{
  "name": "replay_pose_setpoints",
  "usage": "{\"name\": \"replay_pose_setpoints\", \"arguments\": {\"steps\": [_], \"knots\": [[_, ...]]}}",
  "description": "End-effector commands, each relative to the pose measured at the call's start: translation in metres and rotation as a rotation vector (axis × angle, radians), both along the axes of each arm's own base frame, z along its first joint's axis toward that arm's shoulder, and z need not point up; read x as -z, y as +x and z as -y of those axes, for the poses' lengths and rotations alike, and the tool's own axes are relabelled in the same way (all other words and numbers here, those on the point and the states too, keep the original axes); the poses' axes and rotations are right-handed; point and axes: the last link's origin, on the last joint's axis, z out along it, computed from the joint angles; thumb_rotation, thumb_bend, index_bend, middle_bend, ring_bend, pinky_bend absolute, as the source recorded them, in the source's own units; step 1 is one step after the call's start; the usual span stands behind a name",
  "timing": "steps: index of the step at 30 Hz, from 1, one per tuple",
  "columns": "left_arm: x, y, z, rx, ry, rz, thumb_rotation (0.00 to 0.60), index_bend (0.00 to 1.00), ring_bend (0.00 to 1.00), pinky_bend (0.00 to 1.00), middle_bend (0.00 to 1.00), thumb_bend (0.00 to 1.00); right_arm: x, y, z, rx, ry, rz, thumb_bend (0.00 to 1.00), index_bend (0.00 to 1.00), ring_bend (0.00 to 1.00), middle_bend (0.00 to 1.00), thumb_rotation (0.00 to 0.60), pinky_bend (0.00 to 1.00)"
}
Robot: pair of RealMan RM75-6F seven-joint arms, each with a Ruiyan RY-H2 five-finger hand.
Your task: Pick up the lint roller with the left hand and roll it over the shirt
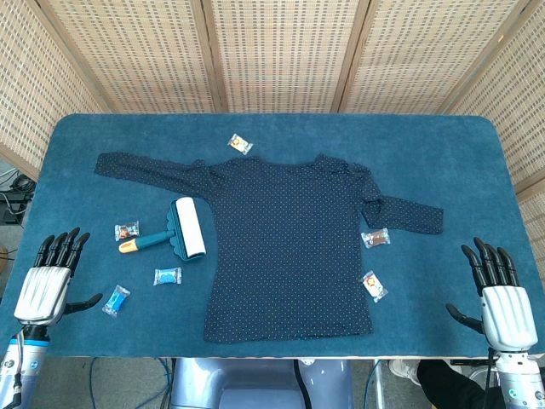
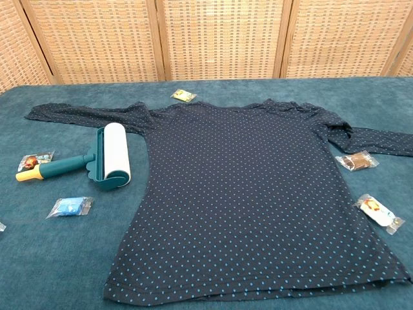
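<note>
A dark navy dotted shirt [image 1: 289, 247] [image 2: 251, 187] lies flat in the middle of the blue table, sleeves spread to both sides. The lint roller [image 1: 176, 230] [image 2: 97, 158], with a white roll, teal frame and yellow-tipped handle, lies just off the shirt's left edge, handle pointing left. My left hand [image 1: 49, 277] hovers open over the table's near left corner, well left of the roller and apart from it. My right hand [image 1: 501, 294] stands open at the near right corner. Neither hand shows in the chest view.
Several small wrapped candies lie around the shirt: one [image 1: 240, 144] above the collar, two [image 1: 375, 238] [image 1: 373, 285] on the right, and others [image 1: 127, 231] [image 1: 167, 276] [image 1: 116, 300] near the roller. Wicker screens [image 1: 272, 51] stand behind the table [image 1: 272, 128].
</note>
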Motion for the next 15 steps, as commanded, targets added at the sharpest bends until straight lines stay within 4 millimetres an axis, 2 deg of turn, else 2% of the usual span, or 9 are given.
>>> {"name": "replay_pose_setpoints", "arguments": {"steps": [1, 15], "knots": [[-0.0004, 0.0010, 0.0008, 0.006, 0.003, -0.001, 0.600, 0.00, 0.00, 0.00, 0.00, 0.08, -0.0001, -0.0002, -0.0006, 0.004, 0.002, -0.003, 0.13, 0.00, 0.00, 0.00, 0.600, 0.00], [-0.0031, 0.0018, 0.0011, 0.007, 0.008, 0.003, 0.600, 0.00, 0.00, 0.00, 0.00, 0.08, 0.0011, -0.0003, 0.0004, 0.028, 0.025, -0.010, 0.13, 0.00, 0.00, 0.00, 0.600, 0.00]]}}
